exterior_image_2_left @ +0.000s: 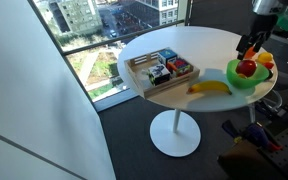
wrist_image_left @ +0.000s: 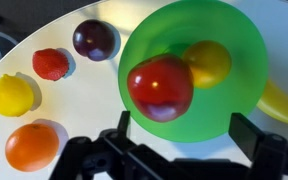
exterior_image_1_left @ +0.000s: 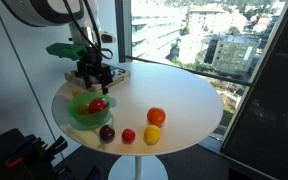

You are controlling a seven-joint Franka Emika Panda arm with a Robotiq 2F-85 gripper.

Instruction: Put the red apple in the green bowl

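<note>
We are looking at one red apple (wrist_image_left: 161,87), and it is sitting inside the one green bowl (wrist_image_left: 224,30), low and left of the bowl's middle in the wrist view. It is touching a single yellow-orange fruit (wrist_image_left: 207,62) lying just above and to its right. In both exterior views the apple is showing as a red spot in the bowl, here (exterior_image_1_left: 97,104) and here (exterior_image_2_left: 246,68).

Moving outward, we are counting four loose fruits on the white round table (exterior_image_1_left: 189,95), all outside the bowl on the left of the wrist view. They are one dark maroon fruit (wrist_image_left: 94,38) at the top, one small red fruit (wrist_image_left: 51,64), one yellow fruit (wrist_image_left: 11,95) and one orange fruit (wrist_image_left: 32,146) at the lower left. One banana (exterior_image_2_left: 211,87) is lying just beside the bowl, between it and the one wooden tray (exterior_image_2_left: 169,86) of packets.

Now the arm: in an exterior view it is reaching down from the upper left of the frame, and the gripper (exterior_image_1_left: 94,78) is hanging straight above the bowl and pointing downward. In the wrist view its two fingers (wrist_image_left: 252,135) are spreading wide across the bottom of the frame, holding nothing, and the apple is lying clear of them.
</note>
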